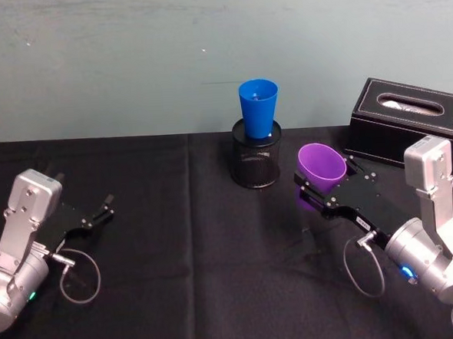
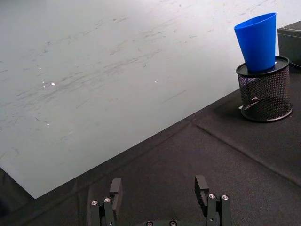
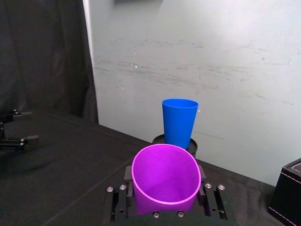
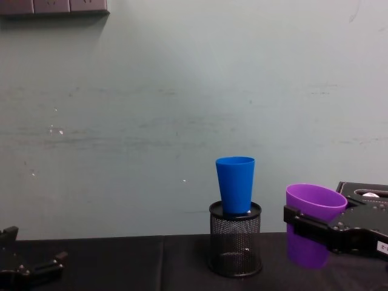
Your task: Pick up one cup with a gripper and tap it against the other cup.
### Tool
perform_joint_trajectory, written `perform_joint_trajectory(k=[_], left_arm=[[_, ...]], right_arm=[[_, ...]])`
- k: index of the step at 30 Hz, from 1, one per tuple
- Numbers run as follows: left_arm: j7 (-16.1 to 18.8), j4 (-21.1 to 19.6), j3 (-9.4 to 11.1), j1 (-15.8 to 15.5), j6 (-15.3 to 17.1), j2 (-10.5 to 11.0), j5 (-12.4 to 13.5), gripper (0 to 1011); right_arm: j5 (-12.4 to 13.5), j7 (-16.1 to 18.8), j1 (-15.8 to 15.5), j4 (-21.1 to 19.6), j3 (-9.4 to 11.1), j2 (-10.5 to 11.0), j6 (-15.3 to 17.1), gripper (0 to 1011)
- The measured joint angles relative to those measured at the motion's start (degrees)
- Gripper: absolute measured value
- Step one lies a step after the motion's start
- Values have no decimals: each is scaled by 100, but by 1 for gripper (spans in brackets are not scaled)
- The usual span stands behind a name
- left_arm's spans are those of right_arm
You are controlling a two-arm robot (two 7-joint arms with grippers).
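Purple plastic caught the eye first: the short purple cup was clamped between the two black fingers of the right gripper, one finger pressed to each side of its wall below the rolled rim. It sat just to the right of the black mesh holder, mouth open upward and tipped a little, with a clear gap between it and the holder. From the chest view its rim came a little higher than the holder's rim. I could not tell whether its base cleared the black cloth or rested on it.

On the holder stood the tall blue cup, upright, its narrow base resting on the closed top and its body rising above the rim. The two cups were near each other but not touching.

The silver-grey arm behind the right gripper ran back from the holder toward the robot's right side, a blue light showing on its cylinder and a grey cable looping beside it. Farther right of the holder than the purple cup, against the pale wall, lay a black tissue box.

Well to the left of the holder the left gripper sat low over the cloth, its fingers spread apart with nothing between them, pointing roughly toward the holder.
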Motion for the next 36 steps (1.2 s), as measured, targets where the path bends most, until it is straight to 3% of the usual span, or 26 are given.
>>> perform_joint_trajectory(k=[8, 36], left_arm=[[0, 0, 0, 0, 0, 0, 0, 1011], [0, 0, 0, 0, 0, 0, 0, 1012]], right_arm=[[8, 9, 46, 53, 0, -17, 0, 739], [-73, -83, 910, 910, -102, -335, 138, 739]])
